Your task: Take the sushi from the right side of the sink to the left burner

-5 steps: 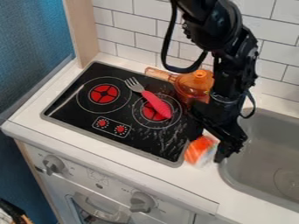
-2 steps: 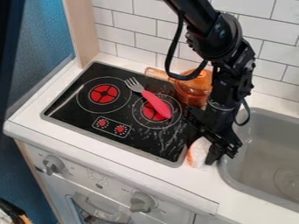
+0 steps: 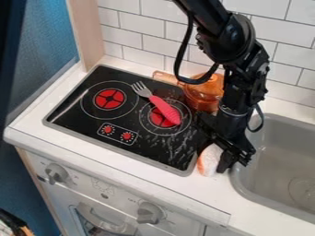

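- One black gripper, mine (image 3: pixel 226 157), hangs low over the white counter (image 3: pixel 184 191), between the stove and the sink; I cannot tell how wide or narrow it stands, or whether it has a grip
- Right against it, as the view shows, is the sushi (image 3: pixel 209 161), white with orange along its side, at the near right corner of the stove and partly hidden by my gripper
- To the right of me is the grey sink (image 3: pixel 271 159), its left rim just beside my gripper
- To the left is the black stove top (image 3: pixel 80 120) with its grey border
- A fork (image 3: pixel 163 109) lies on it at a slant, pink handle across the right burner (image 3: pixel 159 120), tines pointing up and left
- Behind that burner I see a clear orange pot (image 3: pixel 203 92), partly behind my arm, its handle pointing left
- Farther off is the left burner (image 3: pixel 109 98), a red disc inside a thin ring
- White tiles (image 3: pixel 150 38) line the wall at the back
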Robot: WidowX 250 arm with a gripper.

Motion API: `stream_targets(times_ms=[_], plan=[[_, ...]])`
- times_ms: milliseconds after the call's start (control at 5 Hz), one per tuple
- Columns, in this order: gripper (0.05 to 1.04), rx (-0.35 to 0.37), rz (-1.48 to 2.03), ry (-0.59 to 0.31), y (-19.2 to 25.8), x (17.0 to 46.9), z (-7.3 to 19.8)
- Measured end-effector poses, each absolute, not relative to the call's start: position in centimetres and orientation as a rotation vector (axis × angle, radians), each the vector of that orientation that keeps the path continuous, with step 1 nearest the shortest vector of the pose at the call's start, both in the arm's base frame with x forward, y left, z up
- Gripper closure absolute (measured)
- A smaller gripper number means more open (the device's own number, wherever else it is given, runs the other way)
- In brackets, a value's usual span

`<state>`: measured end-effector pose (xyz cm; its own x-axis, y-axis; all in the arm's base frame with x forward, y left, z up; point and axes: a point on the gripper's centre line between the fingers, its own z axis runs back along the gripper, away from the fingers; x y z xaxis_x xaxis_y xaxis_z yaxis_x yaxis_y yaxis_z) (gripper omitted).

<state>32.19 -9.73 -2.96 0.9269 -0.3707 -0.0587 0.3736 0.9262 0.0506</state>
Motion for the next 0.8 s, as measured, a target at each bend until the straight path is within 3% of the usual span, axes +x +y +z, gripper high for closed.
stream_targets(times_ms=[200,600,800], plan=[[0.448,0.048,-0.341,0.022,-8.6,32.8,-1.4],[0.448,0.090,-0.268,-0.079,-0.5,33.7,3.0],[0.448,0.095,-0.285,-0.070,3.7,33.3,3.0]])
